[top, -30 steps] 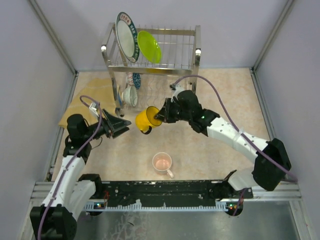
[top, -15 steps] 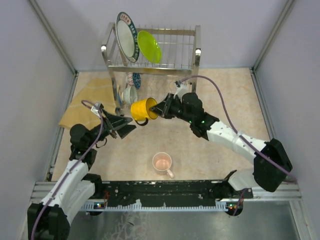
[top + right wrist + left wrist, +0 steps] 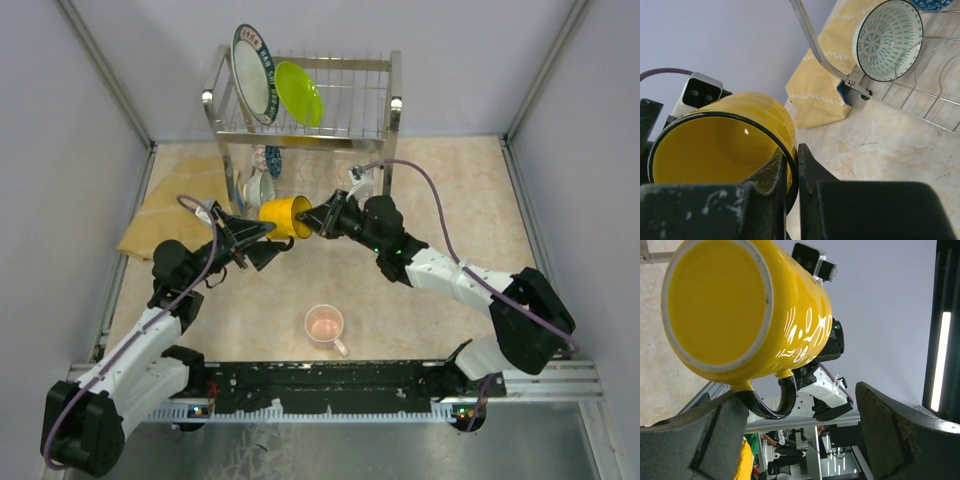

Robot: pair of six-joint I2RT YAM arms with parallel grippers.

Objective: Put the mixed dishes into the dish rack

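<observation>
Two plates stand on edge in the upper tier of the dish rack (image 3: pixel 396 100): the white plate with dark patterned rim (image 3: pixel 250 75) to the left and the lime-green plate (image 3: pixel 298 93) just beside it on the right. Two bowls sit in the lower tier below them, the grey-green bowl (image 3: pixel 262 190) and the blue patterned bowl (image 3: pixel 272 160) behind it. Both are tipped on edge, though how they rest in the slots is hard to make out from above. Two mugs are outside the rack. One yellow patterned cloth (image 3: pixel 165 215) lies on the table at the far left, one corner reaching under the rack's left end.

Next to the right, the left gripper (image 3: pixel 268 242) points at the base of the yellow mug (image 3: pixel 280 214). Its jaws are spread wide, and in the left wrist view the mug's dark handle (image 3: pixel 772 402) hangs between the two fingers (image 3: pixel 690 440); whether either pad touches the mug cannot be told. The mug lies on its side in the air, just in front of the rack's lower tier, base toward the left arm and mouth toward the right.

The right gripper (image 3: pixel 310 220) is clamped on the mug's rim, one finger (image 3: pixel 772 175) inside the mouth and the other outside the wall, nearly closed on it.

The pale pink mug (image 3: pixel 324 325) stands upright on the table, nearer the arm bases, apart from both grippers.
</observation>
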